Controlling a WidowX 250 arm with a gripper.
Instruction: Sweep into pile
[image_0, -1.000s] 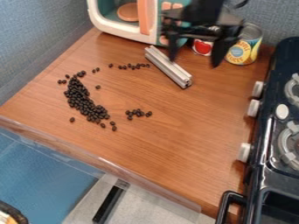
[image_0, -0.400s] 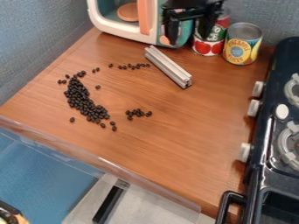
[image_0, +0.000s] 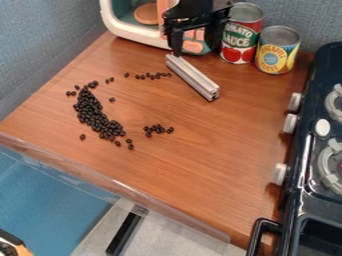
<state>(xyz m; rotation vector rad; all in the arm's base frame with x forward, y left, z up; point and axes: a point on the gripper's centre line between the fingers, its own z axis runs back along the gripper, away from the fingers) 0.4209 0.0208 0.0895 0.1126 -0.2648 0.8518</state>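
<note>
Gripper (image_0: 196, 48) is held over the counter's (image_0: 207, 145) far part, fingers set apart. Metal bar's (image_0: 192, 77) upper end is seen just below one fingertip; contact can't be told. Black beans (image_0: 92, 111) are spread on the view's left: one dense curved band, smaller clusters near it. Cans (image_0: 241, 35) are stood side by side at the back.

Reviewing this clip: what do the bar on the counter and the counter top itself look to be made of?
The bar looks like bare aluminium, dull silver, with long grooves and a hollowed end like extruded profile. The counter top shows brown wood grain with a slight sheen; real wood or a printed laminate, I cannot tell which.
</note>
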